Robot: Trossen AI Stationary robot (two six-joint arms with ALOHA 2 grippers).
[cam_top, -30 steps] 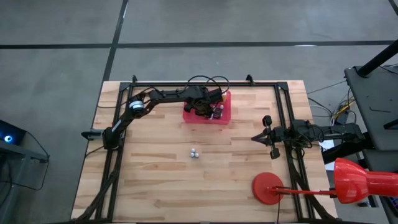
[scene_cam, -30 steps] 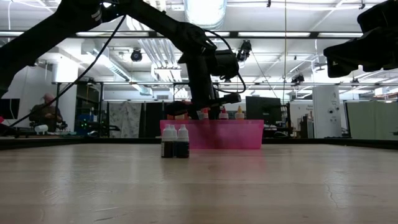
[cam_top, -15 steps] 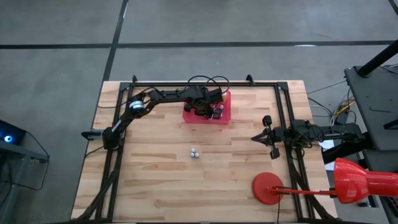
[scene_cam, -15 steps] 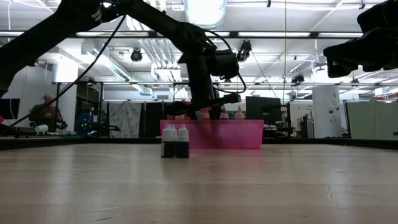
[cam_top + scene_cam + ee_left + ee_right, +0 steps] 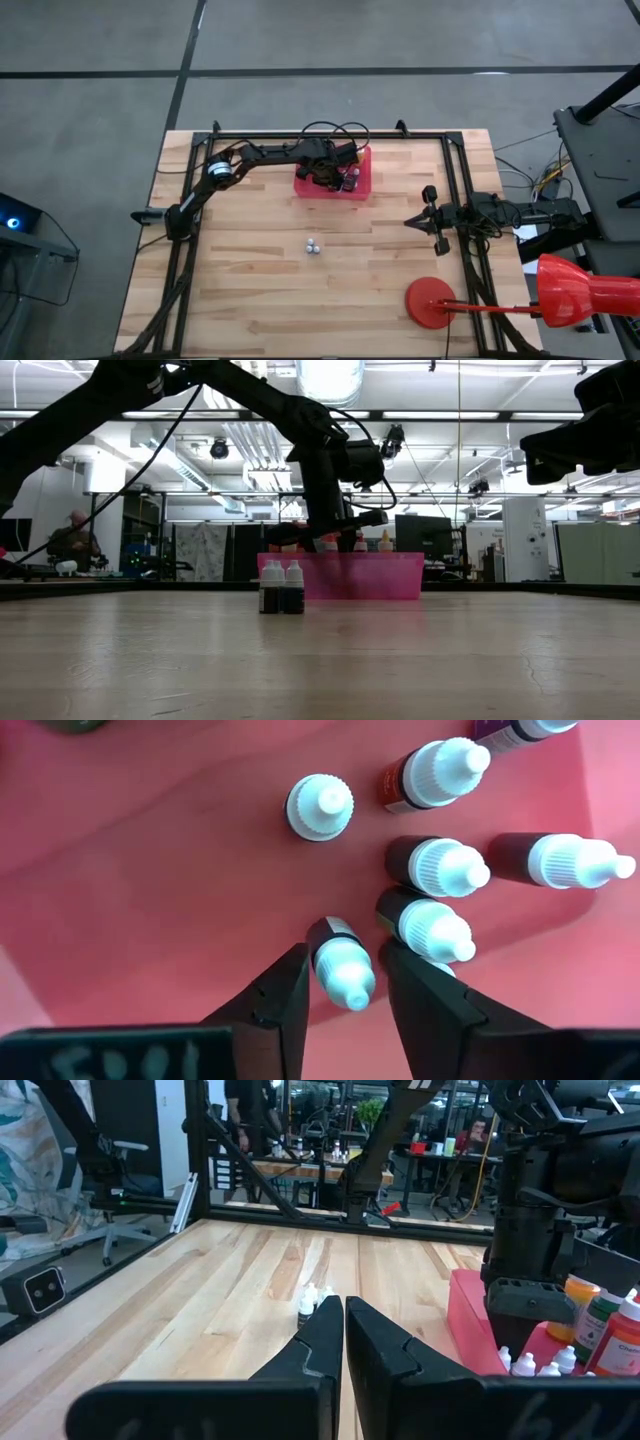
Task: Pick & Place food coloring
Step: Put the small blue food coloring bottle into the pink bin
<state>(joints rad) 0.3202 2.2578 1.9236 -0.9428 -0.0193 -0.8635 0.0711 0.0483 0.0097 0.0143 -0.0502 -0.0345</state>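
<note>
Food coloring bottles bunched in pink tray at table's far middle, seen from above; three more bottles upright, close together, mid-table, well apart from tray. Left gripper down inside tray, arm covering most of tray's contents. No visible shift of arm, tray or bottles from a second ago. Right gripper parked near right edge, arm waiting. Red disc-shaped stand at near right.

Low view: three dark bottles with white caps standing in front of tray; left arm reaching down behind tray wall, fingertips hidden by it. A few caps poking above rim. Same as earlier low frame.

Left wrist: one dark bottle with white cap lying tilted between the two fingers, slim gaps showing on both sides, so jaws parted and not clamped; contact hard to judge. Other bottles just beside it, one whitish cap farther off. Lowest bottle half hidden behind finger.

Right wrist: own fingers pressed together, holding nothing. Mid-table trio partly hidden behind them. Taller orange and red bottles cut off at frame edge.
</note>
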